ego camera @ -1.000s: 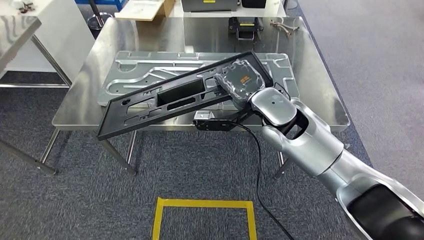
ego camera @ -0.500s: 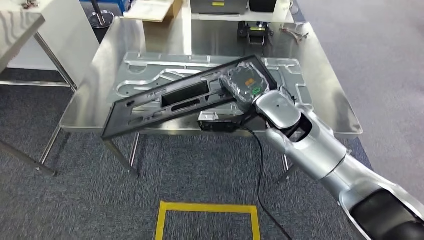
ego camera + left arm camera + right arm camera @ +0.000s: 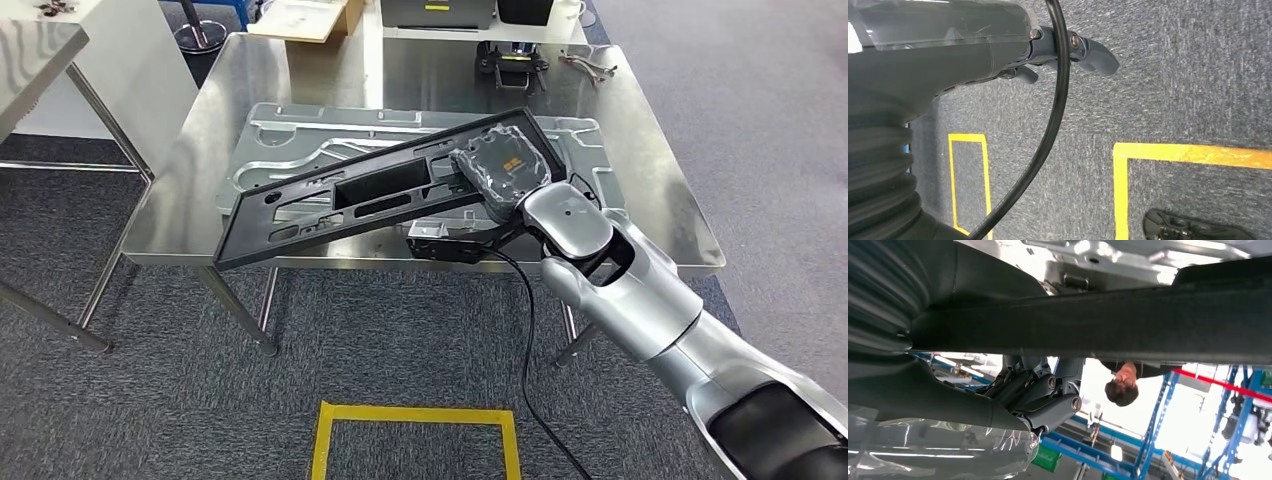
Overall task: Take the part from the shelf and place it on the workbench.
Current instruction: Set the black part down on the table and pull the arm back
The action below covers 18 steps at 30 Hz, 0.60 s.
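Over the near edge of the steel workbench (image 3: pixel 650 190) I've got the long black part (image 3: pixel 380 190), and my right hand (image 3: pixel 500 168) is clamped on its right-hand end, fingers wrapped under the panel and the clear-covered back of the hand on top. From my right wrist camera the part (image 3: pixel 1128 315) runs as a dark bar right across, with my fingers (image 3: pixel 1048 395) curled tight beneath it. The part sits tilted: its held end is up over the workbench, above the silver stamped panel (image 3: pixel 300 140) lying flat there, while its far end droops out past the workbench's front edge, over the grey carpet (image 3: pixel 150 380). Whether any of it touches the bench top, I can't tell.

My left hand (image 3: pixel 1068 50) hangs down by the floor, well away from the workbench, holding nothing, thumb sticking out and the darker fingers tucked in close; how far they are curled I can't make out. A black cable (image 3: pixel 1048 135) loops across in front of it. Below lie yellow tape squares (image 3: pixel 1168 155) on the carpet, and another yellow outline (image 3: pixel 415 430) sits on the floor in front of the workbench. At the workbench's back edge stands a small black tool (image 3: pixel 510 65).
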Available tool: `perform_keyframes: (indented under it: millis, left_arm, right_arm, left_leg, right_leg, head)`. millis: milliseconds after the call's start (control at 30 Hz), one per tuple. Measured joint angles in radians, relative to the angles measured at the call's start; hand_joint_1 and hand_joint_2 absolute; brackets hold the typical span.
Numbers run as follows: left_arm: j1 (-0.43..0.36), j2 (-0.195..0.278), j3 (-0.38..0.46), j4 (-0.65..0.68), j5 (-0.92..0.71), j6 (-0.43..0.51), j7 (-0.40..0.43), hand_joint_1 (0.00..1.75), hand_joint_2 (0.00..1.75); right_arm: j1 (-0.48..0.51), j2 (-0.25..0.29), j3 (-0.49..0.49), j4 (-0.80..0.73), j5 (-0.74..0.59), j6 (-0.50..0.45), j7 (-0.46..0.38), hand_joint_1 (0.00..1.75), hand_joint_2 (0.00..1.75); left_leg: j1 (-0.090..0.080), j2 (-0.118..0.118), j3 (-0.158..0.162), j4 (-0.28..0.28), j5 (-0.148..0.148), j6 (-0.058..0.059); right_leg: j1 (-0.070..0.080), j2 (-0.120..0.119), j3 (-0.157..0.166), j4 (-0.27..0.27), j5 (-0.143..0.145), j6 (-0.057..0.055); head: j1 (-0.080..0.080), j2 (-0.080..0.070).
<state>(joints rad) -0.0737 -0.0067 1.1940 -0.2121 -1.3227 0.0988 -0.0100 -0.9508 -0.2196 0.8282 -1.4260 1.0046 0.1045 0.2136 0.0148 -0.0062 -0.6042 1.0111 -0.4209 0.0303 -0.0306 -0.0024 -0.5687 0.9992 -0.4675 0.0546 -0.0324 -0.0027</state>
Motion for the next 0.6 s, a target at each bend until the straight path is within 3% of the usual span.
perform_keyframes:
  millis: [67, 133, 167, 200, 233, 267, 333, 400, 500, 533, 600]
  left_arm:
    - [-0.001, 0.0, 0.0, 0.0, 0.0, 0.0, 0.0, 0.0, 1.75]
    - [-0.002, 0.0, 0.0, 0.0, 0.0, 0.0, 0.0, 0.0, 1.75]
    - [-0.002, 0.0, 0.0, 0.0, 0.0, 0.0, 0.0, 0.0, 1.75]
    - [-0.001, 0.0, 0.0, 0.0, 0.0, 0.0, 0.0, 0.0, 1.75]
    - [0.0, -0.001, 0.0, 0.0, 0.0, 0.0, 0.0, 0.0, 1.75]
    - [0.001, -0.001, 0.0, 0.0, 0.0, 0.0, 0.0, 0.0, 1.75]
    - [0.001, -0.001, 0.0, 0.0, 0.0, 0.001, 0.0, 0.0, 1.75]
    - [0.0, 0.0, 0.0, 0.0, 0.0, 0.002, 0.001, 0.0, 1.75]
    - [0.001, 0.0, 0.001, 0.0, 0.0, 0.003, 0.001, 0.0, 1.75]
    - [0.0, 0.0, 0.001, 0.0, 0.0, 0.003, 0.001, 0.0, 1.75]
    - [-0.001, 0.0, 0.001, 0.0, 0.0, 0.003, 0.0, 0.0, 1.75]
  right_arm:
    - [0.001, -0.005, -0.003, -0.003, 0.001, 0.0, 0.0, 1.75, 1.75]
    - [0.008, -0.008, -0.004, -0.003, 0.001, -0.001, 0.0, 1.75, 1.75]
    - [0.013, -0.01, -0.004, -0.003, 0.001, -0.001, 0.0, 1.75, 1.75]
    - [0.017, -0.012, -0.004, -0.004, 0.001, -0.001, -0.001, 1.75, 1.75]
    - [0.02, -0.014, -0.004, -0.004, 0.001, -0.001, -0.001, 1.75, 1.75]
    - [0.021, -0.016, -0.005, -0.004, 0.001, -0.001, -0.001, 1.75, 1.75]
    - [0.022, -0.018, -0.007, -0.006, 0.001, -0.001, -0.002, 1.75, 1.75]
    - [0.024, -0.02, -0.01, -0.009, 0.001, -0.002, -0.002, 1.75, 1.75]
    - [0.026, -0.024, -0.012, -0.012, 0.001, -0.002, -0.002, 1.75, 1.75]
    - [0.026, -0.024, -0.012, -0.013, 0.001, -0.003, -0.002, 1.75, 1.75]
    - [0.027, -0.025, -0.012, -0.014, 0.0, -0.003, -0.002, 1.75, 1.75]
  left_leg:
    - [0.005, 0.003, 0.01, -0.014, 0.006, 0.006]
    - [0.004, 0.004, 0.012, -0.015, 0.006, 0.006]
    - [0.005, 0.003, 0.012, -0.014, 0.004, 0.003]
    - [0.006, 0.002, 0.013, -0.012, 0.001, 0.0]
    - [0.009, 0.001, 0.014, -0.008, -0.003, -0.006]
    - [0.011, -0.001, 0.015, -0.002, -0.008, -0.014]
    - [0.011, -0.004, 0.013, 0.012, -0.02, -0.031]
    - [0.01, -0.005, 0.012, 0.016, -0.025, -0.046]
    - [0.016, -0.003, 0.013, 0.023, -0.036, -0.063]
    - [0.017, -0.001, 0.002, 0.049, -0.052, -0.066]
    - [0.016, 0.002, -0.051, 0.161, -0.105, -0.069]
  right_leg:
    - [0.0, 0.001, -0.045, 0.093, -0.049, -0.004]
    - [-0.001, 0.001, -0.119, 0.225, -0.1, -0.007]
    - [-0.002, 0.001, -0.144, 0.262, -0.104, -0.008]
    - [-0.004, 0.001, -0.15, 0.261, -0.087, -0.007]
    - [-0.006, 0.001, -0.136, 0.222, -0.054, -0.007]
    - [-0.009, 0.001, -0.109, 0.158, -0.015, -0.006]
    - [-0.008, 0.003, -0.063, 0.056, 0.026, -0.007]
    - [-0.002, 0.008, -0.054, 0.035, 0.024, -0.017]
    - [-0.001, 0.01, -0.053, 0.036, 0.021, -0.041]
    - [-0.002, 0.01, -0.05, 0.035, 0.02, -0.049]
    - [0.002, 0.009, -0.043, 0.034, 0.015, -0.06]
  head:
    - [0.0, 0.0]
    - [0.0, 0.0]
    - [0.0, 0.0]
    - [0.0, 0.0]
    - [0.0, 0.0]
    - [0.0, 0.0]
    - [0.0, 0.0]
    - [0.0, 0.0]
    - [0.0, 0.0]
    - [-0.001, 0.0]
    - [0.0, 0.0]
